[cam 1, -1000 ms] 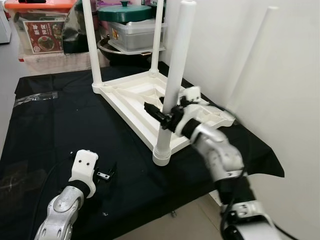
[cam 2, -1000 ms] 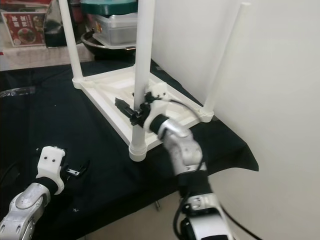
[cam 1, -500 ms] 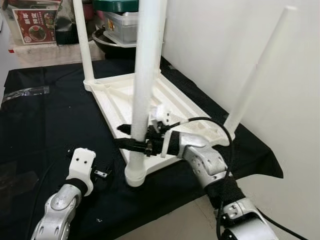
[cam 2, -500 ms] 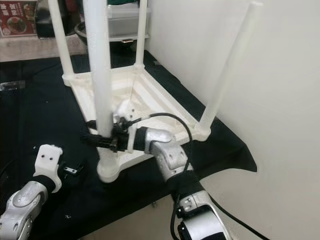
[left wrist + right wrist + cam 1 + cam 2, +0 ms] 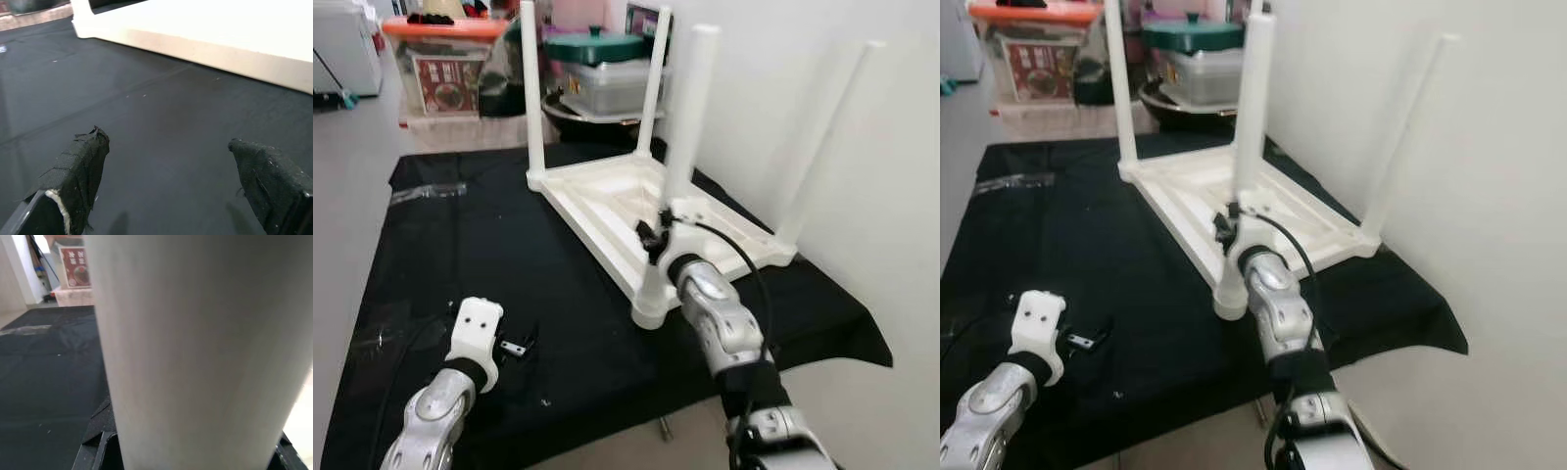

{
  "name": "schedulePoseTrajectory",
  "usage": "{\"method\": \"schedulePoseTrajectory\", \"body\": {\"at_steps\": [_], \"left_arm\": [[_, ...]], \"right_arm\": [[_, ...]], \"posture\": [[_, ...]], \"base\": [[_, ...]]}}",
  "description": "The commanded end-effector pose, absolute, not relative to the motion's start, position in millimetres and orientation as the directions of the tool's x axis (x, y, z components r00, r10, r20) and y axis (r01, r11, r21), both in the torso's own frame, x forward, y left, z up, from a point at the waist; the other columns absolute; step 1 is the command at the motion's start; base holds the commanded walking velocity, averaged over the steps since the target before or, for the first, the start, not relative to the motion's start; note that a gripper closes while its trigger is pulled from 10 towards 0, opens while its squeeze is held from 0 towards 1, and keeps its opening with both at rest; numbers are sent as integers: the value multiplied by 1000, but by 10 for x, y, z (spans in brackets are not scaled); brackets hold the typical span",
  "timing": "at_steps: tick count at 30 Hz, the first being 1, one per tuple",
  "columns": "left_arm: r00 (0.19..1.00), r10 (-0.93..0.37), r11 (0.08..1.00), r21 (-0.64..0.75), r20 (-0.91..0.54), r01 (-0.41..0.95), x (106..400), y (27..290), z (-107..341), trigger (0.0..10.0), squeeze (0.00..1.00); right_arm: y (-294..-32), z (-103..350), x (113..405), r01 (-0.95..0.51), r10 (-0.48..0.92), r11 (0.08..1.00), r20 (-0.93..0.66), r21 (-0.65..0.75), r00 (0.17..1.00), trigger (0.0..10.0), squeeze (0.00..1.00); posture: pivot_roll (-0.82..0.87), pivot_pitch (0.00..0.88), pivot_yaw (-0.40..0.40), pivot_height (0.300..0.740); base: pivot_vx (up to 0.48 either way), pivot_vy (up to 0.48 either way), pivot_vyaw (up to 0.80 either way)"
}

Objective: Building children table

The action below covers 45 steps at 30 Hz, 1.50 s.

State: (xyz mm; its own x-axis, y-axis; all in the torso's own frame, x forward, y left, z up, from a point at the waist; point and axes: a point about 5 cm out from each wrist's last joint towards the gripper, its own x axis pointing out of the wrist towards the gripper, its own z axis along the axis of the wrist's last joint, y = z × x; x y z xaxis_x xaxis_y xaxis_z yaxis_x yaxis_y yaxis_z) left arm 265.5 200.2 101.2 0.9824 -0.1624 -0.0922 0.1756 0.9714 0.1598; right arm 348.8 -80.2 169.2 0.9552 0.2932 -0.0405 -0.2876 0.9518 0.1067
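Right gripper [image 5: 653,238] fingers pinching near white leg [image 5: 682,157], low, just above its socket. Leg upright on upside-down white table [image 5: 607,201], which lies on black cloth [image 5: 460,255]. Left gripper [image 5: 176,161] fingers spread, hovering over cloth near table's front edge.

Silver arms [image 5: 720,323], seemingly black cables.

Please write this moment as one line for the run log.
stage: leg fitting | right gripper: shut on near white plastic table leg | left gripper: open, idle above black cloth | upturned white tabletop: four legs upright
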Motion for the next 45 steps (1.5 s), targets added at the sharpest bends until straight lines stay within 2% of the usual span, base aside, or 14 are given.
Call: {"method": "schedulePoseTrajectory", "body": {"at_steps": [1, 2, 5, 6, 18, 19, 24, 26, 29, 36, 37, 42, 43, 45], "left_arm": [[979, -178, 967, 168, -99, 193, 2668, 1968, 1018, 10000, 0], [979, -178, 966, 171, -100, 193, 2670, 1985, 1028, 10000, 0], [978, -179, 964, 179, -103, 195, 2687, 2012, 1033, 10000, 0], [978, -179, 964, 181, -103, 195, 2696, 2019, 1034, 10000, 0], [982, -170, 967, 177, -85, 183, 2714, 2004, 1053, 10000, 0], [983, -159, 968, 181, -87, 172, 2702, 2039, 1046, 10000, 0], [986, -139, 972, 179, -91, 154, 2672, 2080, 1026, 10000, 0], [984, -150, 970, 178, -95, 165, 2658, 2053, 1016, 10000, 0], [981, -167, 967, 176, -102, 184, 2648, 2017, 997, 10000, 0], [981, -166, 968, 175, -101, 182, 2656, 2012, 994, 10000, 0], [980, -172, 967, 171, -104, 188, 2653, 1992, 986, 10000, 0], [976, -190, 964, 167, -107, 206, 2651, 1940, 978, 10000, 0], [976, -190, 964, 168, -104, 206, 2662, 1942, 993, 10000, 0], [979, -182, 966, 169, -96, 196, 2680, 1967, 1022, 10000, 0]], "right_arm": [[-678, 1574, 3409, -362, 376, 922, -99, 139, 921, 10000, 0], [-639, 1641, 3377, -421, 431, 897, -52, 134, 901, 10000, 1000], [-564, 1752, 3409, -568, 573, 814, -4, 119, 820, 10000, 1000], [-550, 1803, 3436, -611, 613, 786, 13, 96, 790, 10000, 0], [-200, 1874, 3135, -987, 984, 161, 73, 26, 163, 10000, 0], [-128, 1870, 3067, -995, 991, 99, 86, 26, 101, 0, 0], [-16, 1842, 2986, -999, 996, 21, 90, 40, 25, 0, 0], [-7, 1772, 3102, -984, 984, 172, 33, 53, 174, 0, 0], [-349, 1448, 3620, -539, 547, 836, -212, 102, 810, 0, 0], [-903, 1545, 3559, -51, 50, 999, -116, -6, 992, 0, 0], [-831, 1620, 3497, -125, 126, 992, -78, 11, 989, 10000, 0], [-691, 1785, 3364, -299, 297, 953, 48, 39, 954, 10000, 0], [-670, 1794, 3382, -351, 348, 935, 56, 55, 936, 10000, 1000], [-592, 1807, 3450, -462, 461, 880, 42, 108, 887, 10000, 1000]], "posture": [[179, 0, -81, 740], [176, 0, -80, 740], [168, 0, -82, 740], [167, 0, -82, 740], [220, 0, -115, 740], [232, 0, -125, 740], [233, 0, -123, 740], [225, 0, -111, 740], [221, 0, -111, 740], [209, 0, -103, 740], [189, 0, -91, 740], [187, 0, -89, 740], [194, 0, -96, 740], [198, 0, -101, 740]], "base": [[0, 0, 0], [0, 0, 0], [0, 0, 0], [0, 0, 0], [0, 0, 0], [0, 0, 0], [0, 0, 0], [0, 0, 0], [0, 0, 0], [0, 0, 0], [0, 0, 0], [0, 0, 0], [0, 0, 0], [0, 0, 0]]}}
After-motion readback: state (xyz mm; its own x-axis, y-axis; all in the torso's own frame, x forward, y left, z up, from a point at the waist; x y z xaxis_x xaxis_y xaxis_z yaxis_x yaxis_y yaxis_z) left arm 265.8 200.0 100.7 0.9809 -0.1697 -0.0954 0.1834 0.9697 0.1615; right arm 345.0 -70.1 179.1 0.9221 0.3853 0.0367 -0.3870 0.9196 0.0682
